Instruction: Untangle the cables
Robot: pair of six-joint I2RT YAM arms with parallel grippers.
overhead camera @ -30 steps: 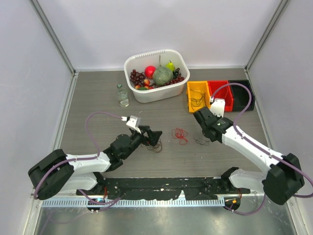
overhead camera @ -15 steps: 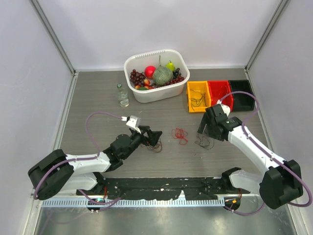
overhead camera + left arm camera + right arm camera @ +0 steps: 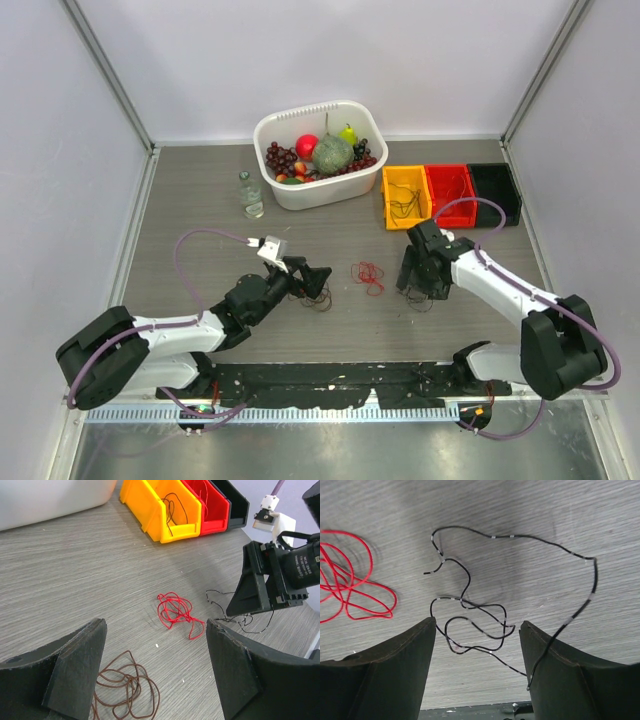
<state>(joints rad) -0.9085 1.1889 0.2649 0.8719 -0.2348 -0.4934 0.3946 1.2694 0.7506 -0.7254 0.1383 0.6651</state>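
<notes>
My right end effector (image 3: 476,626) hangs spread wide over the black cable (image 3: 465,601). Its loops lie on the tabletop (image 3: 545,520) between and just below my fingertips, and the red cable (image 3: 347,587) lies off to one side. My left end effector (image 3: 156,630) is also spread and holds nothing; the brown cable (image 3: 125,687) lies just under it, with the red one ahead. Since a second ago my right arm has pulled in and turned over the black cable, while my left has stayed put. I count three loose cables and three bins (image 3: 145,510).
</notes>
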